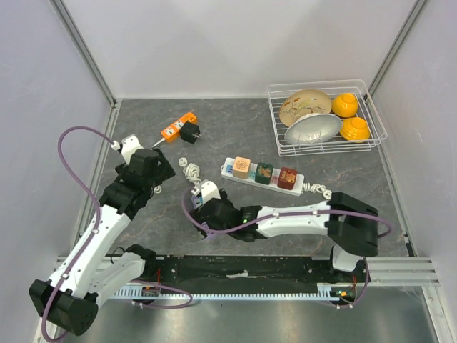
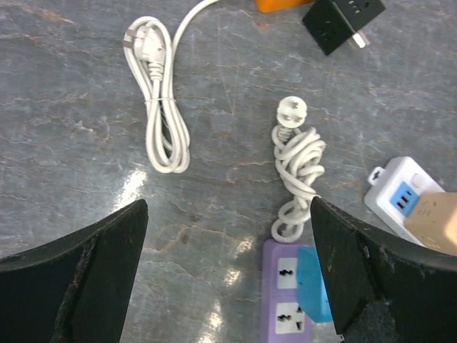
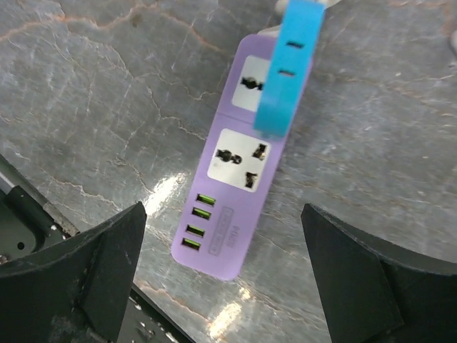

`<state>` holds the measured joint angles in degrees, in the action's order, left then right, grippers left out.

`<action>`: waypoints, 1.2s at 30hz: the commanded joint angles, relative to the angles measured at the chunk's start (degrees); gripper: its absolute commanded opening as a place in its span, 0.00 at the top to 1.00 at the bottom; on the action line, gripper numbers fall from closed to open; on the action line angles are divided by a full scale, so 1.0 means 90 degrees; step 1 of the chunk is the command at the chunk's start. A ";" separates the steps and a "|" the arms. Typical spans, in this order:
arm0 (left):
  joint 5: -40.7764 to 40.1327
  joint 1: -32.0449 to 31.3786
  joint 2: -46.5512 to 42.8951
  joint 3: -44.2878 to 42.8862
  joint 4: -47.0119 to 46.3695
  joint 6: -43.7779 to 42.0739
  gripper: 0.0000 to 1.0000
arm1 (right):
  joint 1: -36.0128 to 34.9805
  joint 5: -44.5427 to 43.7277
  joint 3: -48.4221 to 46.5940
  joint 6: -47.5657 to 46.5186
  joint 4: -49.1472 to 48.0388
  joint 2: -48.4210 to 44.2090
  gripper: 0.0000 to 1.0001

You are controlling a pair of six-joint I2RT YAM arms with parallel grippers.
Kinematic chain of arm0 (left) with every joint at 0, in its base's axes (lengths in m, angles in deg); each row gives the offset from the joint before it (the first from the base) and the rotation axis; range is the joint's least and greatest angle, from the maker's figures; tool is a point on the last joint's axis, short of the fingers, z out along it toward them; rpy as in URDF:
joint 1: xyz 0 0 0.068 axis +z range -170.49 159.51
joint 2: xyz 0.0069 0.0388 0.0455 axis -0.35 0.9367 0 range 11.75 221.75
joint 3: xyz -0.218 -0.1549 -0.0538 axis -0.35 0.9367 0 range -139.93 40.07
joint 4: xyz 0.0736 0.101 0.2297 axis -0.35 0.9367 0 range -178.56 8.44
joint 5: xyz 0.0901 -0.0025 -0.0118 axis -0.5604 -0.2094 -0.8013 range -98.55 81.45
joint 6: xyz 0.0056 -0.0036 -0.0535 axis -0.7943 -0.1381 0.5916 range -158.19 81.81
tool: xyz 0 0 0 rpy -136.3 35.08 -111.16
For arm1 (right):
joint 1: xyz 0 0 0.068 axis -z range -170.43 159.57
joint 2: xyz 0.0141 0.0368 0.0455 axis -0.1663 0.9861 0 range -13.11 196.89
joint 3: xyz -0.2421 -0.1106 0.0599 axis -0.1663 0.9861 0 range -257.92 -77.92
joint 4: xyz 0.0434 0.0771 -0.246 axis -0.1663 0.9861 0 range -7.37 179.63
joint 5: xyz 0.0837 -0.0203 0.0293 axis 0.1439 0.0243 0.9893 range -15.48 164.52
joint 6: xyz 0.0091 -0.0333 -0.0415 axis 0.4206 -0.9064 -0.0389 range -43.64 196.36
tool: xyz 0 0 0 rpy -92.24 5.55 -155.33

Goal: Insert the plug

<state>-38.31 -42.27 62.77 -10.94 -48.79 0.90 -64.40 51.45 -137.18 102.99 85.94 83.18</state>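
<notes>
In the right wrist view a purple power strip point(image 3: 243, 168) with two sockets and several green USB ports lies flat on the grey table. A blue plug point(image 3: 289, 64) stands on it over the far socket; its pins are hidden. My right gripper point(image 3: 223, 214) hovers open above the strip's USB end, holding nothing. The left wrist view shows the same strip point(image 2: 282, 293) and blue plug point(image 2: 314, 282) by the right finger point(image 2: 357, 271). My left gripper point(image 2: 228, 211) is open and empty. From above, the left gripper point(image 1: 161, 173) and right gripper point(image 1: 206, 211) sit close together.
Two bundled white cables point(image 2: 161, 100) point(image 2: 296, 164) lie ahead of the left gripper. A white strip with three cube adapters point(image 1: 260, 173), an orange strip point(image 1: 178, 126) and a black adapter point(image 1: 190, 132) lie farther back. A wire basket point(image 1: 371, 107) of bowls stands back right.
</notes>
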 commanded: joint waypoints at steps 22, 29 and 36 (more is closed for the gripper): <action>0.0416 0.1072 -0.0376 0.0169 -0.0776 -0.0613 0.01 | 0.0963 0.0610 -0.0027 -0.1014 0.1556 0.0190 0.47; 0.0621 0.1102 -0.0357 0.0198 -0.0835 -0.0662 0.01 | 0.1958 0.0708 0.0930 -0.2362 0.1537 -0.0444 0.53; 0.1050 0.1131 -0.0074 0.0237 -0.1020 -0.0876 0.01 | 0.2701 0.0951 0.1438 -0.2725 0.1410 -0.1255 0.29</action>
<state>-31.73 -32.50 60.46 -9.23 -54.12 -3.76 -42.70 59.69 -125.55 81.79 99.08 76.17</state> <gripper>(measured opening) 0.993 0.637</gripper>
